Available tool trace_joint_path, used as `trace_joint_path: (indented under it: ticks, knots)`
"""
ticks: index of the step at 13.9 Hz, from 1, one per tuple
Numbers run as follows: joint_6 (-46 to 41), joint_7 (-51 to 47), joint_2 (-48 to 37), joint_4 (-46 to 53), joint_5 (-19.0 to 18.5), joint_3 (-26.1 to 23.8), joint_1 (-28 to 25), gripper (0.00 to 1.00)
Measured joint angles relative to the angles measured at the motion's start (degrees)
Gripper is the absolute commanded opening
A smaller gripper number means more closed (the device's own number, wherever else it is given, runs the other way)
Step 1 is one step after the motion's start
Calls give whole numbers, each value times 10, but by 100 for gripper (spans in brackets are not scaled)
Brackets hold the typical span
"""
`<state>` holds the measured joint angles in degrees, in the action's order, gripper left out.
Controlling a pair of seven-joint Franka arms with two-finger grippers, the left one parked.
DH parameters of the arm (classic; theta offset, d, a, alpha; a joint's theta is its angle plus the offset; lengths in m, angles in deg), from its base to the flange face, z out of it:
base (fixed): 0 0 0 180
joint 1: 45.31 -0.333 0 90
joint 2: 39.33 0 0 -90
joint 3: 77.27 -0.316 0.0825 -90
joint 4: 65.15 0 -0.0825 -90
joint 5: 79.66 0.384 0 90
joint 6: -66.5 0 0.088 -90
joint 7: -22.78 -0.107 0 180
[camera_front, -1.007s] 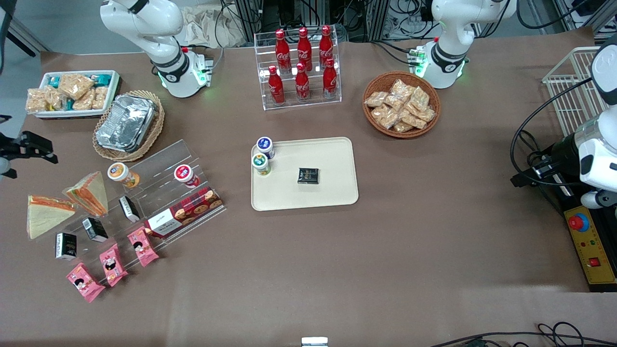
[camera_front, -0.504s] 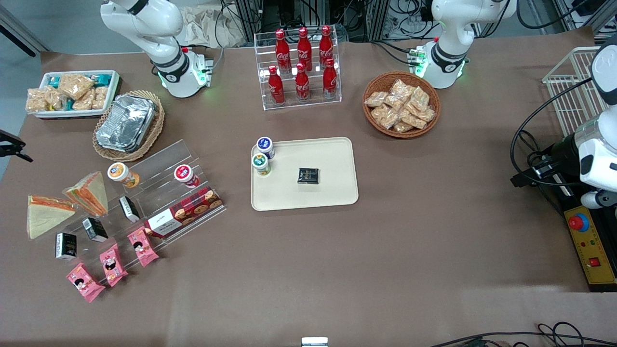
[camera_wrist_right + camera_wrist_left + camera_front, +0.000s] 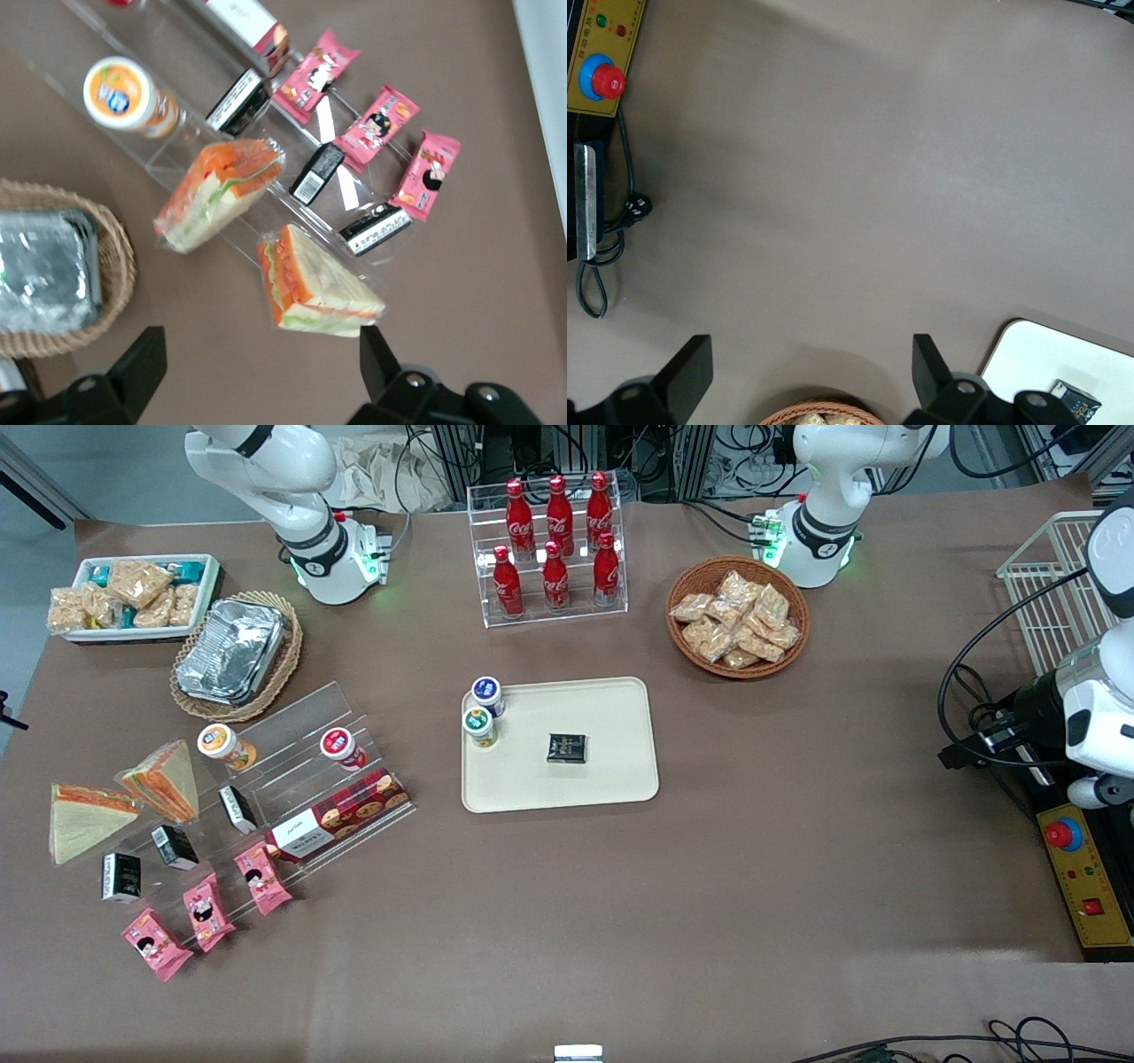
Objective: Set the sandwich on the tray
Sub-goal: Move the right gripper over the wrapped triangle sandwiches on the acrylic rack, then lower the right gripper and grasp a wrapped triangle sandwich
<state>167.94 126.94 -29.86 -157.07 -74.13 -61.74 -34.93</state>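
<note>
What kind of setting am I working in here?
Most likely a robotics lab staged as a snack shop: Coke bottles on an acrylic rack, a wrapped sandwich on a clear display stand, an emergency-stop box on the table. The gripper hangs open above the sandwiches.

From the parked arm's wrist, mostly bare brown table (image 3: 904,159) fills the scene. A yellow control box (image 3: 594,53) with a red emergency button (image 3: 607,82) (and two tiny lights, one green, one red) sits at the table's edge, with a black cable (image 3: 602,257) looping down from it beside a grey metal strip (image 3: 586,202). The woven rim of a wicker basket (image 3: 824,413) peeks in between two dark fingers (image 3: 687,372). A corner of the cream tray (image 3: 1028,354) shows, carrying a small dark packet (image 3: 1074,398).
</note>
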Motion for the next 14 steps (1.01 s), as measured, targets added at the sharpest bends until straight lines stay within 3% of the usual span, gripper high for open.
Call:
trace_joint_path:
  ticks: [5, 14]
  knots:
    - [36, 166, 45, -6, -7, 7, 0, 97]
    - [104, 248, 80, -51, -27, 15, 1, 97]
